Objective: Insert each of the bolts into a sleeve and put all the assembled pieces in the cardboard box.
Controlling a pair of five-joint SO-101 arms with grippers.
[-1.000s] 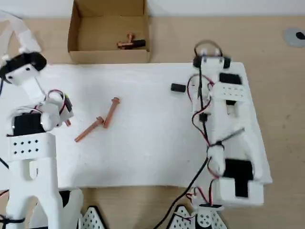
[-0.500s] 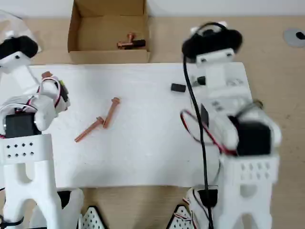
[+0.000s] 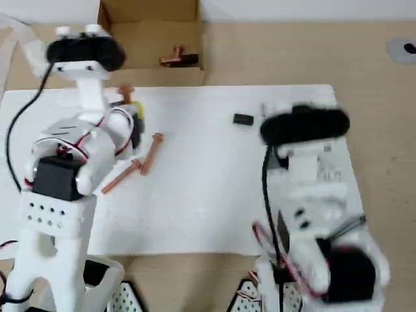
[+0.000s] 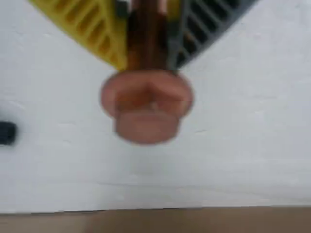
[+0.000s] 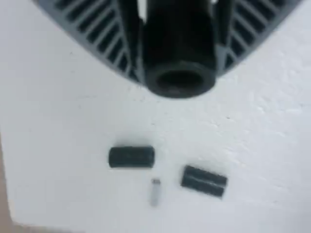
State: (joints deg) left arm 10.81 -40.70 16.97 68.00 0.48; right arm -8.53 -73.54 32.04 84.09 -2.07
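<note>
White mat (image 3: pixel 208 188) lies under both jaws, with the cardboard box (image 3: pixel 169 77) beyond the left gripper (image 4: pixel 147 48), which clamps a copper bolt (image 4: pixel 146 104). The right gripper (image 5: pixel 180 68) grasps a black sleeve (image 5: pixel 180 48). A loose sleeve (image 5: pixel 131 157) and a second sleeve (image 5: pixel 204 181) lie past its tips.

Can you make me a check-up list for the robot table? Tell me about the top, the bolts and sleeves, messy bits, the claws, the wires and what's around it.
Surface: white mat on a wooden table.
Job's things: two loose bolts on the mat; two loose sleeves on the mat; cardboard box holds assembled parts, count unclear.
Clutter: small silvery pin between the loose sleeves.
Claws: left claw shut on the held bolt; right claw shut on the held sleeve.
Cables: black and red wires run along both arms.
Surroundings: grey disc on the table at the far edge.
</note>
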